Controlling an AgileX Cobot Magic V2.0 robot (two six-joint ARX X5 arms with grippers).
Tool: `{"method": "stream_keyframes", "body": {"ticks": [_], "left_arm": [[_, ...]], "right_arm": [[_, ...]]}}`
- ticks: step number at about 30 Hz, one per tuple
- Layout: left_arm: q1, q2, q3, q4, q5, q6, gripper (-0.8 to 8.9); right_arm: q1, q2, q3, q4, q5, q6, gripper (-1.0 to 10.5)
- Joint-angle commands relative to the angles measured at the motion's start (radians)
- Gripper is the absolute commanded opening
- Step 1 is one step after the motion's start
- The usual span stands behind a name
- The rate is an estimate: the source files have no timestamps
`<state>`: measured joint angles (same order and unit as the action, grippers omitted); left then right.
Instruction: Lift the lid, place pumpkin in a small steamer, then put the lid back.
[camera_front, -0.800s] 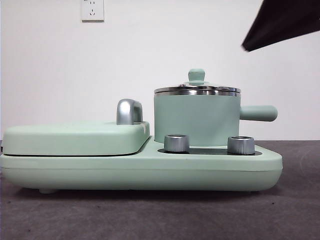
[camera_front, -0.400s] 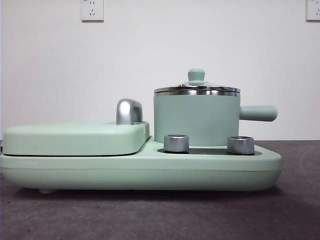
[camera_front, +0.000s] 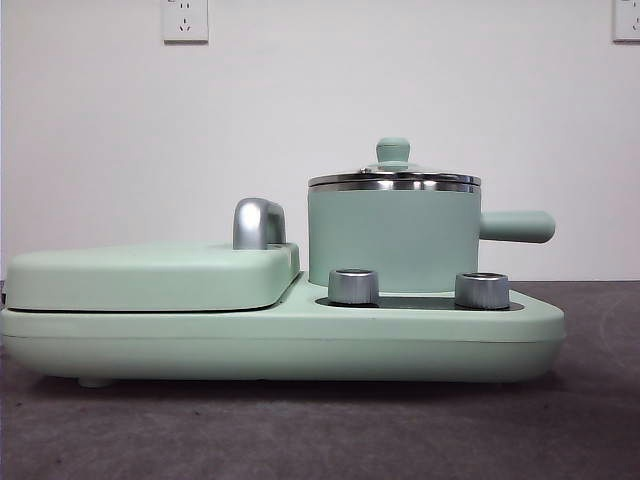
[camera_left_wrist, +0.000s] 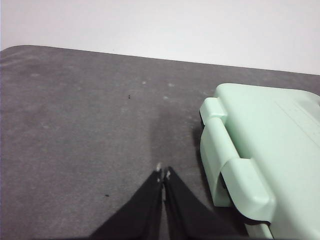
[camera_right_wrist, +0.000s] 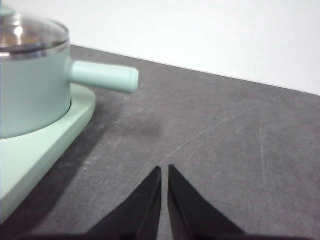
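Front view, near to far: dark desk (camera_front: 300, 430) along the bottom of the frame, then the wide mint base (camera_front: 280, 340) with two steel dials (camera_front: 353, 286) at center right. On the base stands the small steamer (camera_front: 393, 240), center right of frame, straight side handle pointing right. The lid (camera_front: 394, 178) sits closed on its rim, mint knob (camera_front: 393, 151) on top. Flat griddle cover (camera_front: 150, 275) at left. White wall behind with an outlet at upper left.

No arm in the front view. Left tool (camera_left_wrist: 163, 175) hangs over bare desk beside the base's corner, jaws pressed together, pinching nothing. Right tool (camera_right_wrist: 164, 172) likewise pressed together and empty, over desk to the right of the steamer handle, well apart from it.

Pumpkin not visible in any view (can't say where it is).

Handling guess: the lid is glass with a steel rim, so rigid, breakable, probably smooth and slick; the knob is the only sensible place to pinch, from above. Lift straight up so the rim doesn't catch. The steamer looks stiff and stable on the base.
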<state>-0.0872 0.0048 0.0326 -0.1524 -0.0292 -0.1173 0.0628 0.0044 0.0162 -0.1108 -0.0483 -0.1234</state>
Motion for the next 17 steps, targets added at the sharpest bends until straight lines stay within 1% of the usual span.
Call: {"method": "stream_keyframes", "body": {"ticks": [1, 3, 17], "left_arm": [[0.000, -0.002, -0.019, 0.014, -0.002, -0.001, 0.07], [0.000, -0.002, -0.019, 0.014, -0.001, -0.001, 0.07], [0.000, -0.002, -0.019, 0.014, -0.002, -0.001, 0.07]], "right_arm": [[-0.008, -0.001, -0.004, 0.010, 0.003, 0.014, 0.2], [-0.008, -0.001, -0.004, 0.010, -0.006, 0.034, 0.2], [-0.006, -0.001, -0.004, 0.010, -0.004, 0.034, 0.2]]}}
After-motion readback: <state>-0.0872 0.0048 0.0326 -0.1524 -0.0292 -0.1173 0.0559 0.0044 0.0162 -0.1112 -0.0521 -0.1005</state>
